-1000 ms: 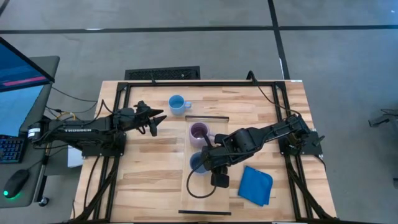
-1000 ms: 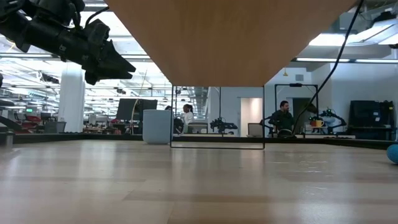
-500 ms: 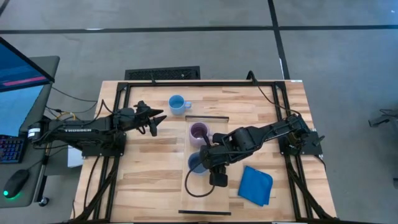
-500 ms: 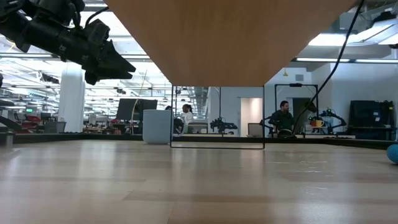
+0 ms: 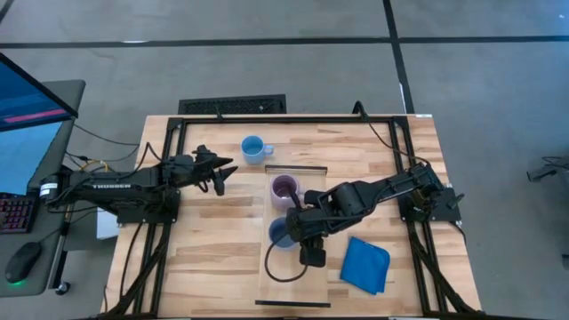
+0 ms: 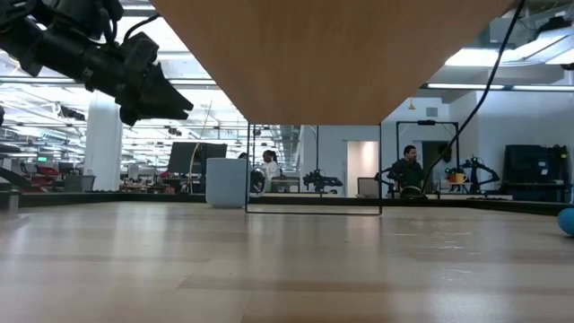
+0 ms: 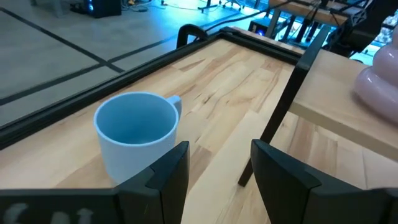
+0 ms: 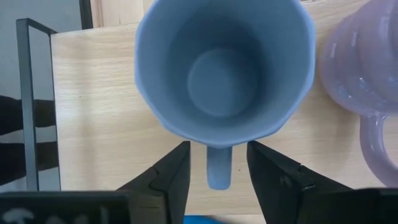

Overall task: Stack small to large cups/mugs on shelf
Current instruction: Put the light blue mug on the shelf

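The shelf (image 5: 307, 289) stands on thin dark legs on the planked table. The pale purple mug (image 5: 284, 188) and the grey-blue mug (image 5: 279, 234) stand upright on it, side by side. My right gripper (image 8: 219, 180) is over the grey-blue mug (image 8: 224, 68), pointing down and open. Its fingers stand on either side of the mug's handle (image 8: 217, 167) without touching it. The bright light blue mug (image 5: 253, 148) stands on the table by the shelf's far end. My left gripper (image 5: 220, 174) hovers open just short of it (image 7: 137, 130).
A flat blue cloth (image 5: 366, 265) lies on the table to the right of the shelf. A black cable (image 5: 277, 272) loops over the shelf's near half. A dark frame (image 5: 293, 118) runs around the table. In the low view people sit in the room behind.
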Robot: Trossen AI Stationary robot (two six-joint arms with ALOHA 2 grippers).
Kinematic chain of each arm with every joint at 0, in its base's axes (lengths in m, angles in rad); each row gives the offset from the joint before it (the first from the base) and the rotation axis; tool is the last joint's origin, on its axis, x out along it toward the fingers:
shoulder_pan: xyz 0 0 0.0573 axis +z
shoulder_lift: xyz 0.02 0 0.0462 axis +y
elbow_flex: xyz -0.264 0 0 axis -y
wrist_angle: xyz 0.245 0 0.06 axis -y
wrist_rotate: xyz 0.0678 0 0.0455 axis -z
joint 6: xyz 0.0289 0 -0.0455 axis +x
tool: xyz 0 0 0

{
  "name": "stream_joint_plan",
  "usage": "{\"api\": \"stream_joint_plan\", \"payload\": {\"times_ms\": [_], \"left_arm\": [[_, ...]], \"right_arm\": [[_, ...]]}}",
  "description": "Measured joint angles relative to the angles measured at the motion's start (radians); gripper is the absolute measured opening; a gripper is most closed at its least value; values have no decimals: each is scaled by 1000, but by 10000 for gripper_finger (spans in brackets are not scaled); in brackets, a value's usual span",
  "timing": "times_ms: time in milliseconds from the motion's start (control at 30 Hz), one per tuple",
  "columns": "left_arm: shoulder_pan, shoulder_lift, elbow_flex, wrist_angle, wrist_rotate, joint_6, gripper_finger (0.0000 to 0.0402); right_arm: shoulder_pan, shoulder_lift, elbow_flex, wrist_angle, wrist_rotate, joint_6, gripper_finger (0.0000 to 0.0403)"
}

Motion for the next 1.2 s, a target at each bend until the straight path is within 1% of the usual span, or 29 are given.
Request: {"api": "stream_joint_plan", "payload": {"times_ms": [633,1033,1200], "left_arm": [[0,0,0,1,24,2,162],[0,0,0,1,25,2,162],[0,0,0,-3,25,2,162]], "right_arm": [[-1,-4,0,-50,1,3,205],[-1,-35,-1,-42,-3,3,205],[-2,-52,31,-54,3,-1,204]]}}
